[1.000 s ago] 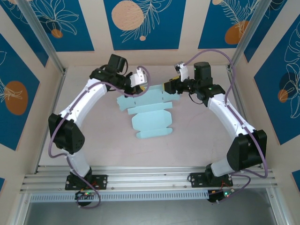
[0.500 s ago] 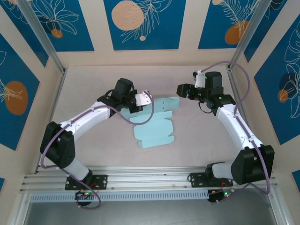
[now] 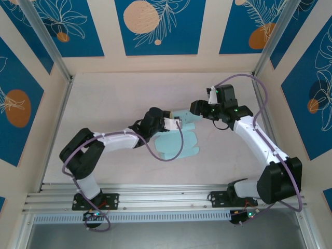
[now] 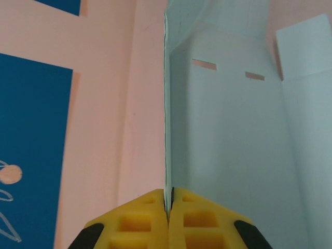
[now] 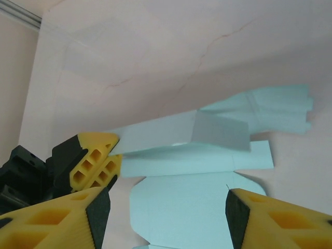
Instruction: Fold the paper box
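Left arm: stretched low across the desk [image 3: 104,98], reaching the box [image 3: 179,145] from its left side.
Left gripper [image 4: 168,201]: yellow pads pressed together on the thin edge of a box panel.
Right arm: elbow bent, wrist tilted down over the box's far end.
Right gripper [image 5: 166,212]: jaws apart, holding nothing, well above the box.
Box look: pale blue die-cut card with creases, two small slots and rounded flaps.
Box place: mostly flat on the desk between both grippers, with the pinched panel lifted.
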Robot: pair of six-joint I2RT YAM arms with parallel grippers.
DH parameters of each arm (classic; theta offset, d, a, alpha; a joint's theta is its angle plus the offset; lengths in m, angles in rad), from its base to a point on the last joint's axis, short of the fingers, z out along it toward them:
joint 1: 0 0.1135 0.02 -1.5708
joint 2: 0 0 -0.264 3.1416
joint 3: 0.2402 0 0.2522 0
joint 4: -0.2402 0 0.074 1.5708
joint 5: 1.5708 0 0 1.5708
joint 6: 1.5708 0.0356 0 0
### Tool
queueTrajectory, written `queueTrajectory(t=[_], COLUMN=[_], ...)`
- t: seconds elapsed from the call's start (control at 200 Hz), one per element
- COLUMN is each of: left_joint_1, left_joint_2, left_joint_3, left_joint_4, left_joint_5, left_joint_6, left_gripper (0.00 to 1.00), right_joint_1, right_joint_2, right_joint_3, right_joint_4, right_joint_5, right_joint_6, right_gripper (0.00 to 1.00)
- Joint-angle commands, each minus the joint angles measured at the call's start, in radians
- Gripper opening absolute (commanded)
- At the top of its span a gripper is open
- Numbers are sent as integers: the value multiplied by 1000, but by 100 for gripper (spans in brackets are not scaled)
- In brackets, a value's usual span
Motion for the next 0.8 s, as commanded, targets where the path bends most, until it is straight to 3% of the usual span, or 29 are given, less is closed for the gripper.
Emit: queueTrajectory(t=[0.0,0.275,0.505,0.795], left_joint_1=[-17,-19,-20,-20], left_joint_2=[12,19,68,130], left_joint_3=[-26,-40,-30,-14], left_joint_4=[201,230,260,305], left_joint_5=[-97,-77,-103,-135], left_joint_6=[88,99,132,122], left_gripper=[0,0,0,0], right_joint_1=[11,20,22,24], right_joint_2=[69,207,330,392], right_joint_3=[64,203,292,262], right_joint_4=[-52,-66,-76,-32], right_joint_5=[41,46,25,-45], right_joint_6=[27,-15,-29,30], right_gripper=[60,60,69,69])
